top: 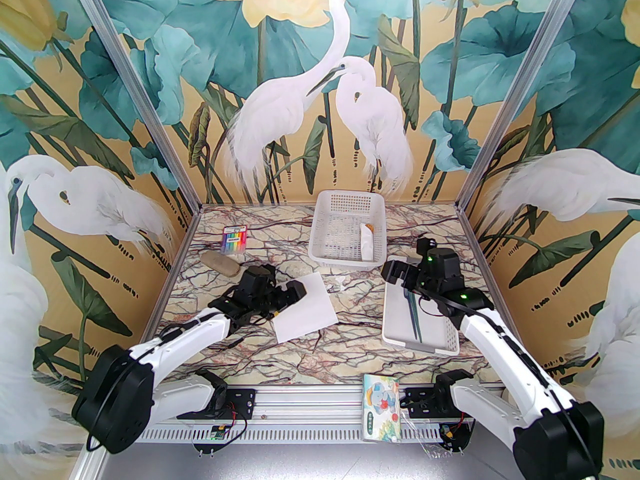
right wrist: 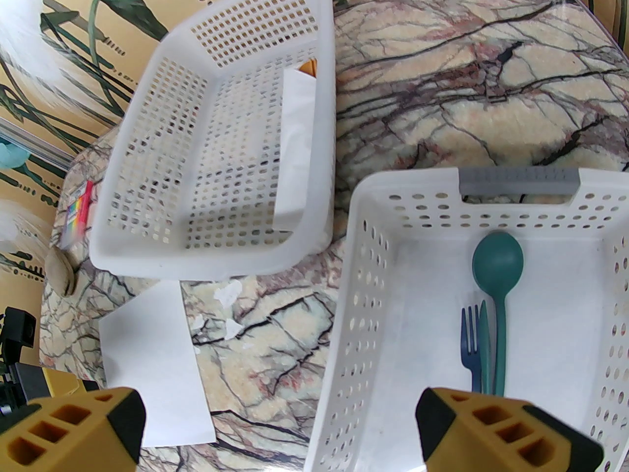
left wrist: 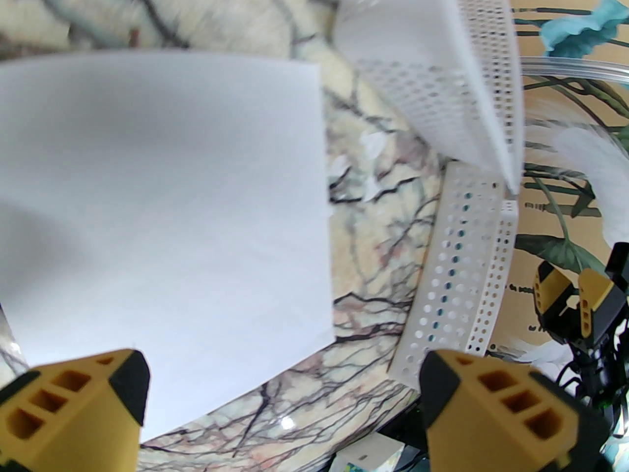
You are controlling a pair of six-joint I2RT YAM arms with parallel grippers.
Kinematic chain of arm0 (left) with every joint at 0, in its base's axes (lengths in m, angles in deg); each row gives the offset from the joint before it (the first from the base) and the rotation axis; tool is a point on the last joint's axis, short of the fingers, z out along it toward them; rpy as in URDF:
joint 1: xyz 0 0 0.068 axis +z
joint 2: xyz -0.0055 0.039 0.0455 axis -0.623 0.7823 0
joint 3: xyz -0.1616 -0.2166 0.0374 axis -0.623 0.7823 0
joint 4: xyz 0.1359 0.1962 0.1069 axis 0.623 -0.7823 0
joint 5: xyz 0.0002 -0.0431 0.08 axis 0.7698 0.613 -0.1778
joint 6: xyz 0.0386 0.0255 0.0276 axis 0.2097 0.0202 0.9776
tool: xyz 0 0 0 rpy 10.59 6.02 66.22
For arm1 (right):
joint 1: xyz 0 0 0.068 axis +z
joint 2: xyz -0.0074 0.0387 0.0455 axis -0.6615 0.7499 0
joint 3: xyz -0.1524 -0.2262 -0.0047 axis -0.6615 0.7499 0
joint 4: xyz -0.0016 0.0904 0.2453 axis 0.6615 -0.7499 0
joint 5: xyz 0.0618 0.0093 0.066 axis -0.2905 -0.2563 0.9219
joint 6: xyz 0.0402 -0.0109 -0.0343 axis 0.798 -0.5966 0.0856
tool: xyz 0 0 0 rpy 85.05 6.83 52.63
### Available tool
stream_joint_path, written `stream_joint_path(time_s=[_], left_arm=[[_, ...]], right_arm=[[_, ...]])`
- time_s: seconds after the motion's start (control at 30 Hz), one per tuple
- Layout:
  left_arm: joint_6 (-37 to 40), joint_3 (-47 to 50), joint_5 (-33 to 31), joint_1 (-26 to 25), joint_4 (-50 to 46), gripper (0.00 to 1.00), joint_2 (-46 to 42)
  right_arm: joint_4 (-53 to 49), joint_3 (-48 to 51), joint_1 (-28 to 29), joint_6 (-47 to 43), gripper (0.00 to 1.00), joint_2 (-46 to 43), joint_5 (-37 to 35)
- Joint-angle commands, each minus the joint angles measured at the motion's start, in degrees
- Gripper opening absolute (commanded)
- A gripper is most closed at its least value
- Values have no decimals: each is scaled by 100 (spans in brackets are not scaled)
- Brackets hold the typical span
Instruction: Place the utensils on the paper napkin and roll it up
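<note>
top view looks down from high behind — both wrist views, close and low, share the paper napkin (left wrist: 162, 190).

The left arm (top: 185, 333) reaches from its base at 7 o'clock toward the centre of the worktop, forearm low. The left end effector (top: 296, 290) points toward 2 o'clock, jaws spread wide, yellow fingers (left wrist: 73, 406) well apart. The right arm (top: 500, 348) stretches from 5 o'clock toward 11 o'clock. The right end effector (top: 395, 270) faces 9 o'clock, jaws equally wide and empty.
</note>
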Motion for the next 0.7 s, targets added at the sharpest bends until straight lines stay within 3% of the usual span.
stream_joint_path(time_s=[0.0, 0.4, 0.67], left_arm=[[-109, 36, -220, -62, 188, 97, 243], [238, -23, -317, -138, -112, 96, 825], [373, -26, -486, -532, -509, 97, 947]], right_arm=[[-76, 77, 72, 90, 99, 54, -293], [-384, 40, 117, -224, 99, 136, -663], [-625, -68, 135, -430, 99, 245, -784]])
